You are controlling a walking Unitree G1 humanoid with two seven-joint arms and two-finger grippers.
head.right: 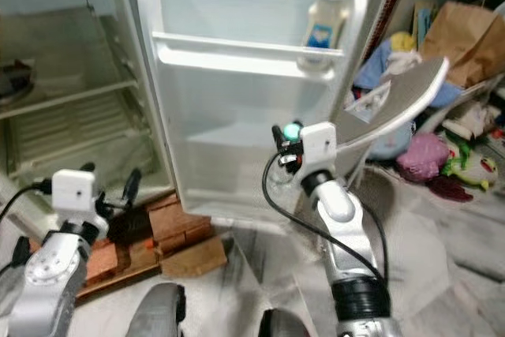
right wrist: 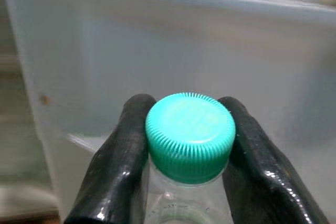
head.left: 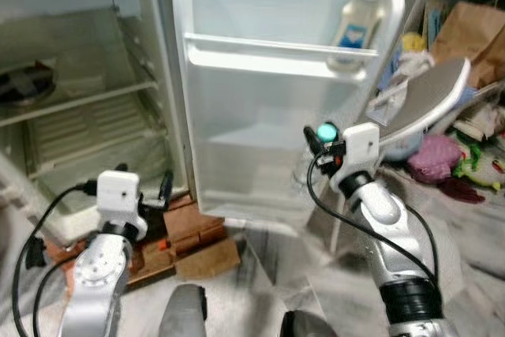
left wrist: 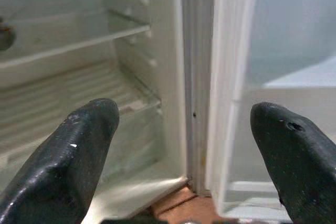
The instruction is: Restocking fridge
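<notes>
Cluttered floor on the right, and a white fridge door [head.left: 260,116] hangs wide open with a pale mayonnaise bottle [head.left: 359,21] on its upper shelf. Right gripper [right wrist: 186,145] pinches a clear plastic bottle with a teal ribbed cap [right wrist: 190,135] by the neck, close before the door's lower bin. Best to keep it upright and lower it gently inside the rail. Left gripper [left wrist: 184,150], fingers spread and empty, faces the hinge.

Soft, even daylight fills the room, with the white fridge door [head.left: 268,100] brightest. Both head views look slightly hazy. Up close, the left gripper's fingers [left wrist: 68,166] blur.
</notes>
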